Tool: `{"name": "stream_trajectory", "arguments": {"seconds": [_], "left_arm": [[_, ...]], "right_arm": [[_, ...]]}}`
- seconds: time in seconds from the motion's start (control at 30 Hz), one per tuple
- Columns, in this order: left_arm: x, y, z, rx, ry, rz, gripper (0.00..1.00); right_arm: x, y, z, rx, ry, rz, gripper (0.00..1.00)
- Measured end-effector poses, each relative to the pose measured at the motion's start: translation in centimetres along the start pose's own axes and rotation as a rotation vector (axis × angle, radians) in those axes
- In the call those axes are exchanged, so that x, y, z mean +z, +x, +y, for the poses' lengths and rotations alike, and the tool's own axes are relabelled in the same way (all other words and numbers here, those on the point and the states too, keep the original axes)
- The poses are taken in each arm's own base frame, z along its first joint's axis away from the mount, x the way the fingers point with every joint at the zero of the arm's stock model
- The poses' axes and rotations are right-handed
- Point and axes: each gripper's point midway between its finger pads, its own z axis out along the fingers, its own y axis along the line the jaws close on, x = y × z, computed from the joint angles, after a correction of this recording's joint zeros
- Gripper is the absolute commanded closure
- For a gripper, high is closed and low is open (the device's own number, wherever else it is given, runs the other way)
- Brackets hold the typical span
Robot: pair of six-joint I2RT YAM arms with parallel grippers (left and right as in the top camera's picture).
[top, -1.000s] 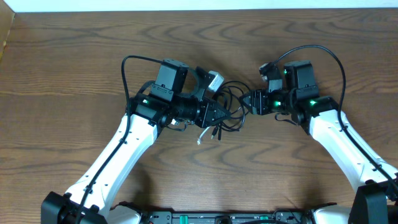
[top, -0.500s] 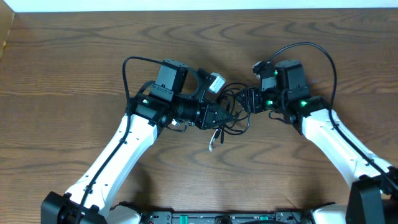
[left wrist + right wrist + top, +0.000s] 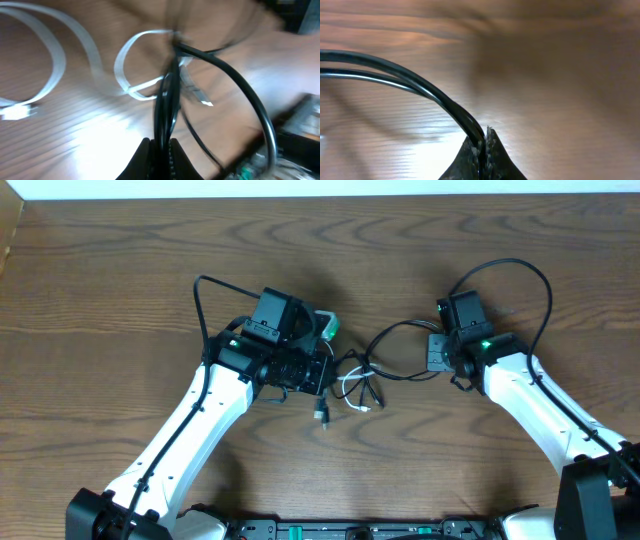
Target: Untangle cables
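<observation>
Clamping the cables (image 3: 167, 100), both sets of jaws are closed on thin, limp, light, slippery cord; regrip nearer the tangle (image 3: 355, 375) between them.

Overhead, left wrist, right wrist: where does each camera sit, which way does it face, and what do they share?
Overhead: above the table, looking straight down; both arms, left gripper, right gripper, black cables and white cable between.
Left wrist: behind its fingers, facing the tabletop; black cables pinched, white cable beyond.
Right wrist: behind its fingers, low over the wood; black cables pinched.
Shared: black cables in all three; white cable in overhead and left wrist.
</observation>
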Motion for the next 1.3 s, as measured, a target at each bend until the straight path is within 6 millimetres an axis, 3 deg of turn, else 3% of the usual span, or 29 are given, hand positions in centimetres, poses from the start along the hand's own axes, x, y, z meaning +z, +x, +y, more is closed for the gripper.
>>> {"name": "stream_trajectory", "arguments": {"seconds": [0.2, 0.23, 0.3, 0.33, 0.43, 0.6, 0.73, 1.0, 1.13, 1.3], "left_arm": [[-0.8, -0.1, 4.1, -0.052, -0.176, -0.015, 0.92], [-1.1, -0.2, 4.8, -0.066, -0.193, -0.023, 0.85], [-1.7, -0.5, 6.1, -0.098, -0.220, -0.039, 0.42], [-1.9, -0.6, 6.7, -0.112, -0.230, -0.045, 0.36], [-2.3, -0.7, 7.3, -0.134, -0.237, -0.053, 0.34], [-2.2, -0.6, 6.8, -0.133, -0.208, -0.050, 0.33], [-2.0, -1.0, 6.0, -0.125, -0.159, -0.062, 0.33], [-1.4, -5.0, 5.2, -0.048, -0.107, -0.191, 0.33], [0.9, -6.1, 7.3, -0.055, -0.144, -0.188, 0.33], [4.8, -5.7, 9.9, -0.091, -0.170, -0.118, 0.33]], "right_arm": [[-0.1, 0.8, -4.3, 0.143, 0.181, 0.019, 0.99], [-0.1, 0.7, -4.9, 0.168, 0.196, 0.016, 0.99], [-0.1, 0.3, -5.9, 0.217, 0.214, 0.005, 0.99], [0.0, 0.2, -6.1, 0.229, 0.212, 0.000, 0.99], [0.3, -0.9, -5.0, 0.221, 0.125, -0.021, 0.99], [0.1, -1.8, 1.0, 0.110, -0.198, -0.007, 0.99], [-0.5, -1.3, 3.3, 0.071, -0.314, 0.018, 0.99], [-0.7, 0.3, 3.9, 0.058, -0.353, 0.090, 0.99], [-0.8, 1.0, 3.8, 0.060, -0.350, 0.119, 0.99], [-0.8, 1.4, 3.7, 0.060, -0.346, 0.133, 0.99]]}}
